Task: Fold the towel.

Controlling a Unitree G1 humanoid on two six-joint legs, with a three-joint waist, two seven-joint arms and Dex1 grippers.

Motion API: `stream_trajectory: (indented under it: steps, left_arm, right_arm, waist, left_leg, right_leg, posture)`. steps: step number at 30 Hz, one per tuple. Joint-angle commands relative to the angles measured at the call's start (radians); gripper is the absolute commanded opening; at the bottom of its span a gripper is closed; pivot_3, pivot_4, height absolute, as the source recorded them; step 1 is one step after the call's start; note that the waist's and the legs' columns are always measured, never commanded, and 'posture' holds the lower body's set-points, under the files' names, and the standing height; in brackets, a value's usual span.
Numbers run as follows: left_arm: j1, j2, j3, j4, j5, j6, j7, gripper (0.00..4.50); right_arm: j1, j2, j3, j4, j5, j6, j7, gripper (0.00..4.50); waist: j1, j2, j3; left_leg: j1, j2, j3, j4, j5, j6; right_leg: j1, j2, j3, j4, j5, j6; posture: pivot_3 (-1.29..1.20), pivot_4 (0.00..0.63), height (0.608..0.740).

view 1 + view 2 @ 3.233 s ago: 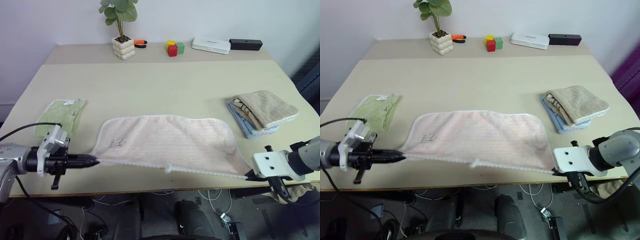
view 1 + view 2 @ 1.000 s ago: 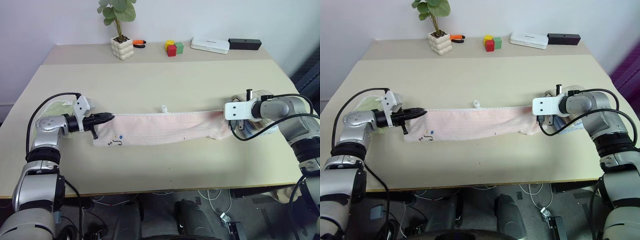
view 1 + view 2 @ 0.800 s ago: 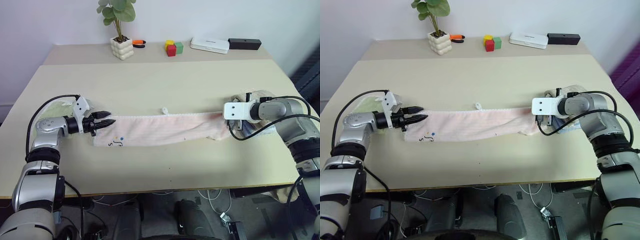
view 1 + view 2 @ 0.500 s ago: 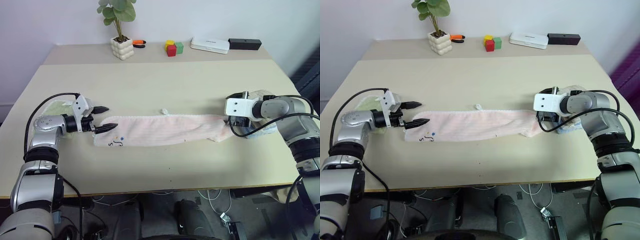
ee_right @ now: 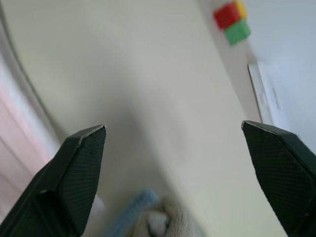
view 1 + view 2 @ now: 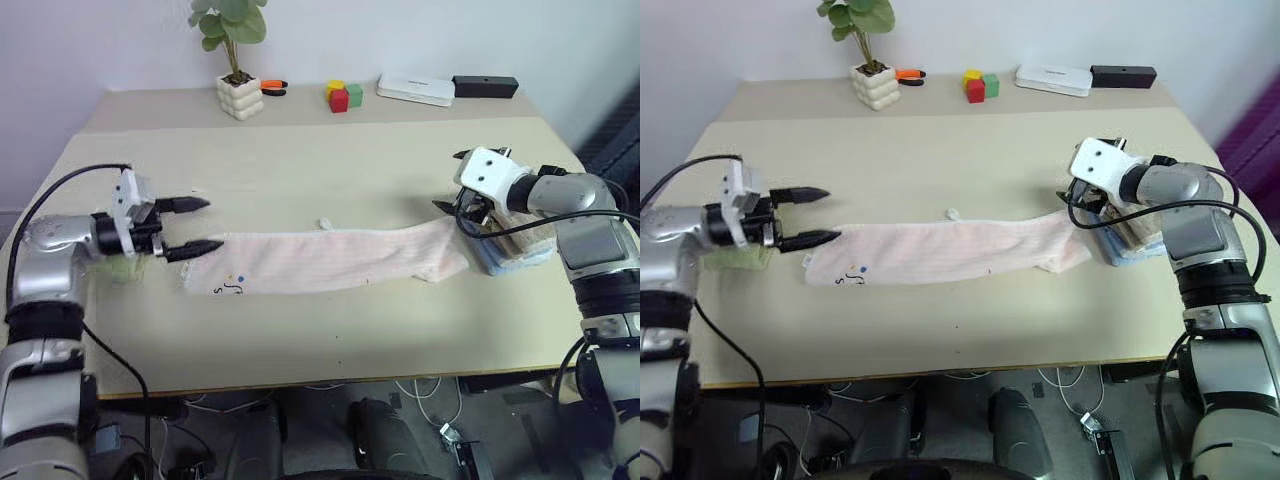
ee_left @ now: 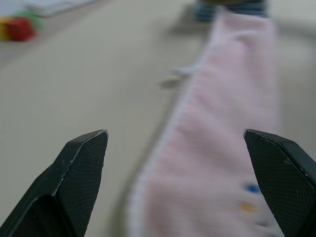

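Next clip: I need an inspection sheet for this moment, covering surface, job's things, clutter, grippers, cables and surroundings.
Surface: beige table, bare along its near edge.
Job's things: long pale pink terry towel lies flat as a narrow strip across the table, embroidered end toward the left gripper.
Clutter: light green cloth; tan ribbed towel on a blue one; potted plant; coloured blocks; white box; black box.
Grippers: left gripper open at the towel's left end; right gripper open above its right end; neither holds anything.
Cables: black cable along the left arm; cables under the table.
Surroundings: pale wall behind.
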Motion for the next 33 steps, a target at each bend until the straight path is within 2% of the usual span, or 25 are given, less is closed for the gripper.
stream_trajectory:
  steps: [1, 5, 7, 17, 22, 25, 31, 33]
  left_arm:
    - [0.079, 0.067, 0.011, -0.144, -0.027, 0.015, -0.057, 4.5]
    - [0.105, 0.099, -0.032, -0.074, 0.132, -0.218, -0.02, 4.5]
    - [0.095, 0.092, -0.044, -0.047, 0.162, -0.261, 0.009, 4.5]
    - [0.037, 0.044, -0.175, 0.132, 0.372, -0.501, 0.178, 4.5]
    - [0.001, 0.014, -0.214, 0.203, 0.427, -0.517, 0.244, 4.5]
    - [-0.006, 0.006, -0.234, 0.217, 0.434, -0.523, 0.246, 3.21]
    - [-0.01, 0.008, -0.237, 0.211, 0.401, -0.491, 0.223, 0.18]
    - [-0.003, 0.018, -0.231, 0.206, 0.38, -0.502, 0.201, 0.06]
  right_arm:
    - [0.08, 0.012, -0.113, -0.241, 0.26, 0.193, 0.105, 4.47]
    - [0.181, 0.004, -0.197, -0.439, 0.487, 0.428, 0.143, 4.47]
    - [0.205, -0.005, -0.213, -0.491, 0.545, 0.497, 0.141, 4.47]
    - [0.251, -0.022, -0.19, -0.585, 0.576, 0.546, 0.114, 4.47]
    - [0.261, -0.027, -0.186, -0.588, 0.572, 0.539, 0.111, 4.47]
    - [0.259, -0.026, -0.186, -0.593, 0.574, 0.538, 0.108, 4.5]
    - [0.311, -0.066, -0.173, -0.591, 0.541, 0.512, 0.132, 4.5]
    - [0.339, -0.083, -0.173, -0.583, 0.529, 0.495, 0.139, 4.5]
  waist:
    - [0.007, 0.0, 0.0]
    - [0.024, 0.0, 0.0]
    - [0.029, 0.0, 0.0]
    - [0.035, 0.0, 0.0]
    - [0.037, 0.0, 0.0]
    - [0.037, 0.002, -0.001]
    - [0.038, 0.002, -0.002]
    - [0.036, 0.002, -0.002]
  left_leg:
    - [0.0, 0.0, 0.0, 0.0, 0.0, 0.0]
    - [0.001, 0.0, -0.001, 0.002, 0.0, 0.0]
    - [0.001, 0.0, 0.0, 0.003, 0.0, 0.0]
    - [0.0, 0.0, 0.0, 0.002, 0.0, 0.0]
    - [0.001, 0.0, 0.0, 0.002, 0.0, 0.0]
    - [0.001, 0.0, 0.0, 0.002, 0.0, 0.0]
    - [0.001, 0.0, 0.0, 0.002, 0.0, 0.0]
    - [0.001, 0.0, 0.0, 0.002, 0.0, 0.0]
  right_leg:
    - [0.0, 0.0, 0.0, 0.0, 0.0, 0.0]
    - [0.001, 0.0, -0.002, 0.001, -0.001, -0.001]
    - [0.002, -0.001, -0.001, 0.001, -0.002, -0.004]
    - [0.001, 0.0, -0.001, 0.0, -0.001, -0.002]
    - [0.001, 0.0, -0.001, 0.001, -0.001, -0.002]
    - [0.002, 0.0, -0.001, 0.001, -0.001, -0.001]
    - [0.002, 0.0, -0.002, 0.001, -0.001, -0.001]
    - [0.002, 0.0, -0.001, 0.001, -0.001, -0.001]
  posture:
    - [0.0, 0.15, 0.74]
    - [0.0, 0.15, 0.74]
    - [0.0, 0.15, 0.74]
    - [0.0, 0.15, 0.74]
    - [0.0, 0.15, 0.74]
    - [0.0, 0.15, 0.74]
    - [0.0, 0.15, 0.74]
    - [0.0, 0.15, 0.74]
